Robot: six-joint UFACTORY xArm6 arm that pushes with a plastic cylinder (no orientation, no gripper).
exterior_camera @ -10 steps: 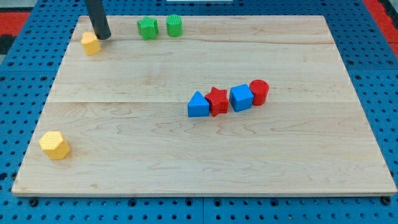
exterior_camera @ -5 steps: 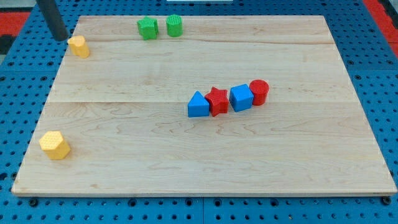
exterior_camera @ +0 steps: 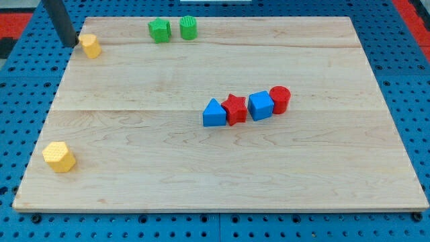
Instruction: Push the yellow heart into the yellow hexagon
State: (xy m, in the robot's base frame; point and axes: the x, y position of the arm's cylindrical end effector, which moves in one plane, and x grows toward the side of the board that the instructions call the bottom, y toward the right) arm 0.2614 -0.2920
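The yellow heart (exterior_camera: 90, 46) lies near the board's top left corner. The yellow hexagon (exterior_camera: 59, 156) lies far below it, near the bottom left corner. My tip (exterior_camera: 71, 44) is just left of the heart, at the board's left edge, close to it or touching it. The dark rod rises from the tip to the view's top left.
Two green blocks (exterior_camera: 159, 30) (exterior_camera: 189, 27) sit at the board's top edge. A row near the middle holds a blue triangle (exterior_camera: 213, 113), a red star (exterior_camera: 234, 108), a blue cube (exterior_camera: 260, 105) and a red cylinder (exterior_camera: 280, 99). The wooden board (exterior_camera: 222, 175) lies on a blue pegboard.
My tip went from the heart's upper right round to its left side. The heart slid left, then a little back to the right and up.
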